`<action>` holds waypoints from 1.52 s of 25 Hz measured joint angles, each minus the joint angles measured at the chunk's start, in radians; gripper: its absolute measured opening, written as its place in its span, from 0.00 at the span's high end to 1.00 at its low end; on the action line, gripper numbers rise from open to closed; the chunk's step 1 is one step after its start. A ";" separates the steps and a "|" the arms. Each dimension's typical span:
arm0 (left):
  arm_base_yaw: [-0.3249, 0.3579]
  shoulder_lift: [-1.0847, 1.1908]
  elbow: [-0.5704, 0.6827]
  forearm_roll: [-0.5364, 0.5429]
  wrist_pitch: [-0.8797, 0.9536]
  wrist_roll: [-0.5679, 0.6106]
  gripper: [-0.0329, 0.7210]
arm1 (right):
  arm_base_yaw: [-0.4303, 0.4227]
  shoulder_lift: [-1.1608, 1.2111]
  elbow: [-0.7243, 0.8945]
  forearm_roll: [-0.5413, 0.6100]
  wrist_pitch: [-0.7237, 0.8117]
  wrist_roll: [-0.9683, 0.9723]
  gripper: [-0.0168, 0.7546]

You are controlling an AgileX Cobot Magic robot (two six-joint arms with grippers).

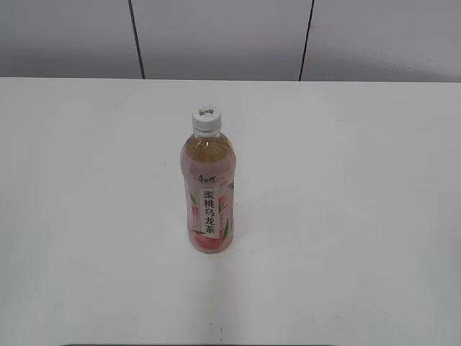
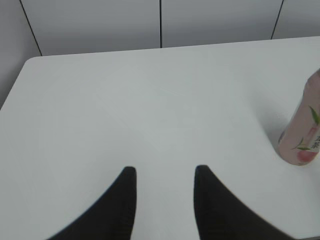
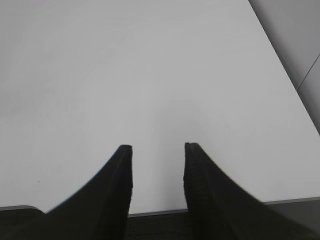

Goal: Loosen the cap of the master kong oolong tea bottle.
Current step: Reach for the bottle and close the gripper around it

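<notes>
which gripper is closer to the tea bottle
The left gripper: the bottle stands at the right edge of its wrist view, while the right gripper sees only bare table.

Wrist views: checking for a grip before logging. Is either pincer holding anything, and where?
Nothing. Left pincer and right pincer are open and empty; bottle stands untouched.

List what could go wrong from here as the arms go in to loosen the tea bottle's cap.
1. The bottle is tall and slim and stands free on the smooth table; a sideways nudge could tip it.
2. Both end effectors, left and right, are open, empty and away from it; twisting the small cap without the body held would likely just spin the bottle.
3. The right wrist view shows no bottle, so its approach starts blind.
</notes>
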 joint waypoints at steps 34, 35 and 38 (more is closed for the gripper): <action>0.000 0.003 -0.002 -0.005 -0.009 0.000 0.63 | 0.000 0.000 0.000 0.000 0.000 0.000 0.63; 0.000 0.014 -0.008 -0.005 -0.031 0.000 0.63 | 0.000 0.000 0.000 0.000 0.000 0.000 0.63; 0.000 0.077 -0.041 -0.020 -0.236 0.000 0.63 | 0.000 0.000 0.000 0.000 0.000 0.000 0.63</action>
